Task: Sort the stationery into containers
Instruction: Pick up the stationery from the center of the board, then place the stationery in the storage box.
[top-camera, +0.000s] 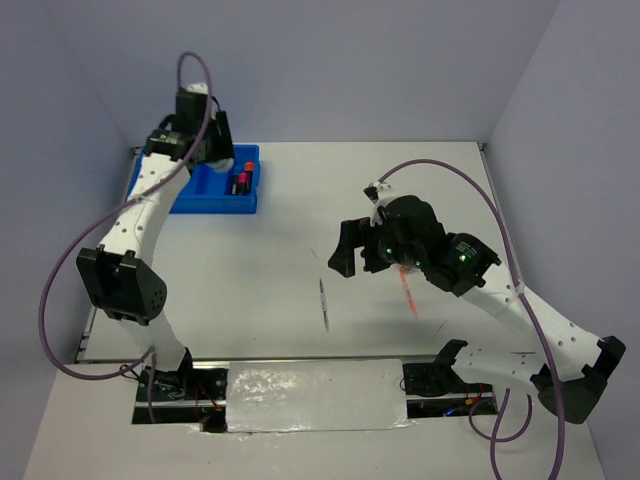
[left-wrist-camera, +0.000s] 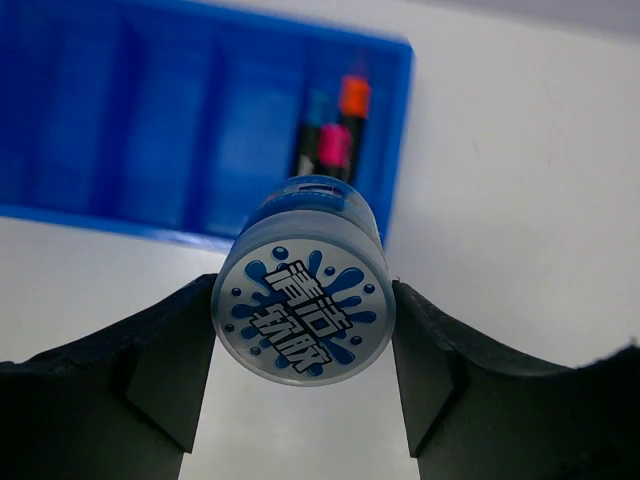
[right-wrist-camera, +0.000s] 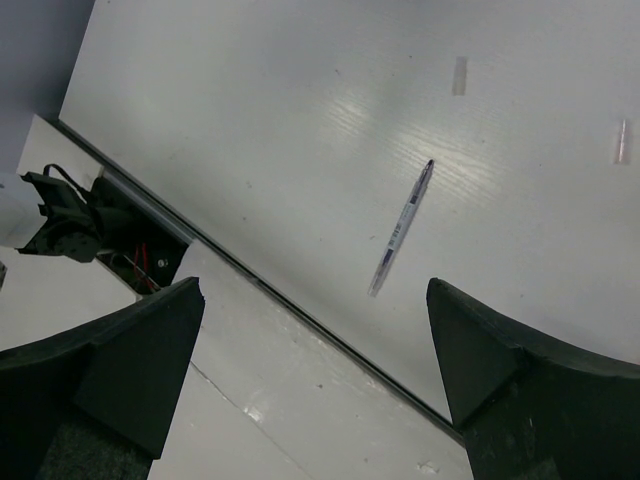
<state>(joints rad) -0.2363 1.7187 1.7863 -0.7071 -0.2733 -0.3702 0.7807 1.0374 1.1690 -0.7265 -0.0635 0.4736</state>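
Note:
My left gripper (left-wrist-camera: 303, 288) is shut on a round blue-white tub (left-wrist-camera: 305, 300) and holds it above the table, just in front of the blue tray (left-wrist-camera: 150, 120). In the top view this gripper (top-camera: 214, 140) hangs over the tray (top-camera: 205, 195). The tray's right compartment holds highlighters capped orange (left-wrist-camera: 353, 97), pink (left-wrist-camera: 335, 145) and blue (left-wrist-camera: 318, 105). My right gripper (top-camera: 355, 258) is open and empty above mid-table. A thin silver pen (top-camera: 323, 303) lies on the table below it and shows in the right wrist view (right-wrist-camera: 403, 225). An orange pen (top-camera: 408, 290) lies partly under the right arm.
A white padded strip (top-camera: 315, 395) runs along the near edge between the arm bases. Grey walls close in the table at the back and sides. Purple cables (top-camera: 60, 270) loop off both arms. Two small tape marks (right-wrist-camera: 459, 75) sit on the table.

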